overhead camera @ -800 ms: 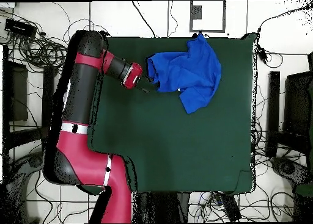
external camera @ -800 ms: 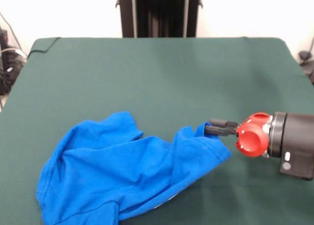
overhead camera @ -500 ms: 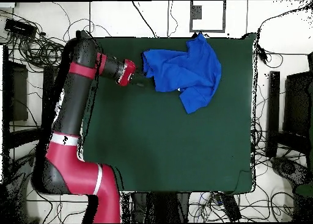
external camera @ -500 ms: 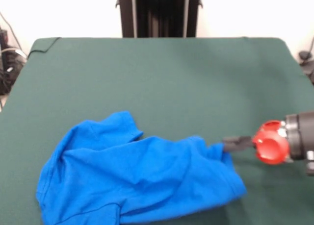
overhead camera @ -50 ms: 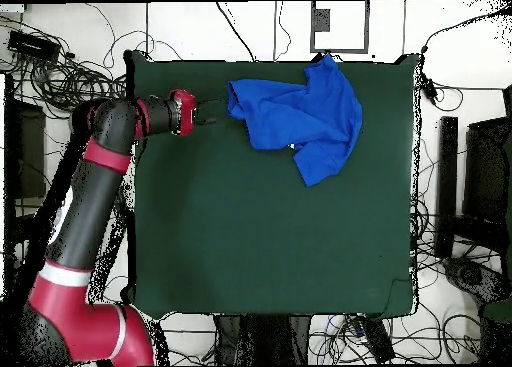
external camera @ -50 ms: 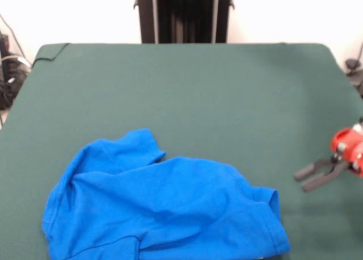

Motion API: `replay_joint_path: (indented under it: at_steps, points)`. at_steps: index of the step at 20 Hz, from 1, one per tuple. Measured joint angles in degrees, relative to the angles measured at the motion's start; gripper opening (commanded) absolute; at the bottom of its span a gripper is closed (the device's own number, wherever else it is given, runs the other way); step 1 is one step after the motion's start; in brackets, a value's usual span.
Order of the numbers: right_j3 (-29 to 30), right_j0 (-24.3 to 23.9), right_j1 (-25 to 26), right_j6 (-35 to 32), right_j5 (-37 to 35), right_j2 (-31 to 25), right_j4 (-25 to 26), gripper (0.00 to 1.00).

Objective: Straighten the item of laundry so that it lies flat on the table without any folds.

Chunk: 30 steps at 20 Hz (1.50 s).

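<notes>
- Bright blue cloth, a short-sleeved T-shirt [external camera @ -50 ms: 159, 209], lies crumpled on the dark green felt table [external camera @ -50 ms: 187, 90]; only plain blue fabric shows, with no print visible.
- Soft ridges and creases run across its middle, one sleeve sticks up toward the table's centre in the front view, and the edge nearest the gripper curls up into a small raised flap.
- In the overhead view the T-shirt [overhead camera @ -50 ms: 300, 118] sits against the table's [overhead camera @ -50 ms: 270, 243] top edge, right of centre, with a lobe trailing down toward the middle.
- At the right edge of the front view, the gripper [external camera @ -50 ms: 311, 177] hangs just above the felt, its red wrist behind it.
- Its two black fingers [external camera @ -50 ms: 306, 170] are spread apart, pointing toward the shirt, with nothing between them and nothing touched.
- A strip of bare felt separates the fingertips from the shirt's curled edge; the shirt lies near the gripper but apart from it.
- From overhead, the gripper [overhead camera @ -50 ms: 210, 113] sits just left of the shirt.
</notes>
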State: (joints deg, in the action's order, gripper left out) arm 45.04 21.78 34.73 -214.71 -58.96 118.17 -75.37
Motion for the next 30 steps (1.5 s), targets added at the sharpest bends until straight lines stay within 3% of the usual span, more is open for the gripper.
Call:
replay_joint_path:
  at_steps: [5,6,13,16,20,30]
  points:
    - [1.75,2.32,-5.21,15.69,0.75,-11.3,7.05,1.0]
    - [2.4,2.24,-7.39,21.62,0.8,-15.14,9.67,1.0]
    - [5.34,1.5,-12.87,32.46,3.39,-25.72,16.13,1.0]
    - [6.97,1.44,-15.07,33.39,6.13,-30.79,19.6,1.0]
    - [7.26,1.52,-16.18,33.39,6.77,-33.49,23.72,1.0]
    - [6.48,2.63,-16.39,33.39,6.63,-34.56,28.41,1.0]
